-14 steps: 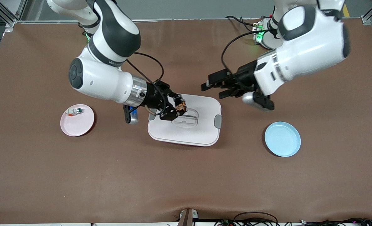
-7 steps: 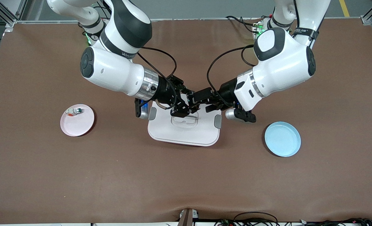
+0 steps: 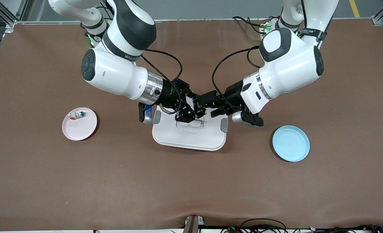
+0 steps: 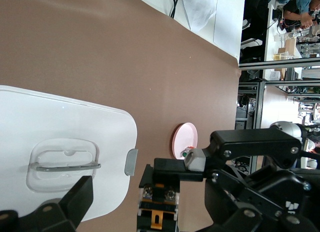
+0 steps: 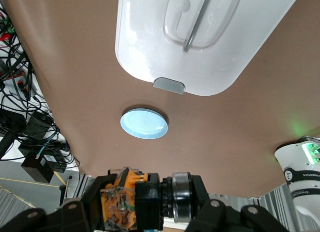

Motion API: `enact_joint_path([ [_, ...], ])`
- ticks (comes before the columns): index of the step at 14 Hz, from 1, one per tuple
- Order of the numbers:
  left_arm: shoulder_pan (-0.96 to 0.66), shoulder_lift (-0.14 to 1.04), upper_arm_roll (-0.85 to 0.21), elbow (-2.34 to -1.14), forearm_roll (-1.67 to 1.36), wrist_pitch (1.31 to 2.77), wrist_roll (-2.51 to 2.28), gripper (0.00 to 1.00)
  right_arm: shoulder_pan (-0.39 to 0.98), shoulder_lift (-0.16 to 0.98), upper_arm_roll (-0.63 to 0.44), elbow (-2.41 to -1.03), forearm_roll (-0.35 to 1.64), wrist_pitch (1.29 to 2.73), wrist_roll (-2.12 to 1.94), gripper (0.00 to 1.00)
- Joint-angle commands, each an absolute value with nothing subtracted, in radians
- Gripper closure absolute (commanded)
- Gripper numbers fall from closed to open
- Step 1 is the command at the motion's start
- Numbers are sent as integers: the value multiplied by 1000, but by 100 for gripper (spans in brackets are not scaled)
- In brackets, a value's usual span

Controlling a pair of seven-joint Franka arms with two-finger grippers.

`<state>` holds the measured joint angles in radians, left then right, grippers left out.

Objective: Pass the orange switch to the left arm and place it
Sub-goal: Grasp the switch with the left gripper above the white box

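Since 1.0 s ago both arms have closed in; the right gripper (image 3: 188, 111) and left gripper (image 3: 201, 106) now meet over the box (image 3: 190, 137). Right gripper's fingers are clamped on the orange switch (image 5: 142, 201). Left gripper's jaws stand spread around the switch's free end, not clamped

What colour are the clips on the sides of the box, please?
Grey, on the white box; the clip shows best in the right wrist view.

White arms (image 3: 120, 74), black joint bands, silver wrist rings, black looping cables, black jaws.
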<state>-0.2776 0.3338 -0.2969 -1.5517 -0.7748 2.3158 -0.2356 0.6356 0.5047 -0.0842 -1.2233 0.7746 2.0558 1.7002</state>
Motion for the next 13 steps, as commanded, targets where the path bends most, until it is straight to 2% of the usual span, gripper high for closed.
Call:
enact_joint_path([
  [1, -295, 345, -296, -1543, -785, 2326, -218, 0, 637, 528, -89, -1177, 807, 2052, 1713, 100],
  [9, -291, 341, -296, -1554, -782, 2318, -146, 0, 623, 554, -89, -1144, 818, 2049, 1713, 100],
  [11, -290, 342, -296, -1554, -782, 2318, -121, 39, 623, 554, -89, -1144, 818, 2049, 1713, 100],
  [13, -288, 341, -296, -1554, -782, 2316, -114, 84, 623, 554, -89, -1143, 818, 2049, 1713, 100],
])
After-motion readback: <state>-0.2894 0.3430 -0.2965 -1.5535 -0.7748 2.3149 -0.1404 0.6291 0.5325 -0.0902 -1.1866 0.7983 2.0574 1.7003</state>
